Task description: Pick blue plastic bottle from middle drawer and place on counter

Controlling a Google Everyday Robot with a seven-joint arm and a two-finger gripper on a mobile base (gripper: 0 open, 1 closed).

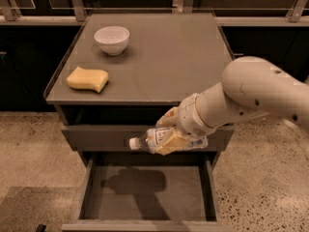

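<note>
end effector (167, 134) off table (164, 57) edge at 6 o'clock, pinching blue plastic bottle (149, 140) | bottle lies sideways in the air, cap toward 9 o'clock, over open middle drawer (186, 197) | table: sponge (88, 79) 9 o'clock, bowl (112, 39) 11 o'clock

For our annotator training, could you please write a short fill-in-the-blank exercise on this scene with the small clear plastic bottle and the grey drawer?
1. The gripper is shut on the small clear plastic bottle, whose white cap points to the picture's ____.
2. The wide shallow grey middle drawer below the bottle stands ____.
3. On the flat grey counter sit a round white bowl and a soft sponge of ____ colour.
Missing words: left; open; yellow.
</note>
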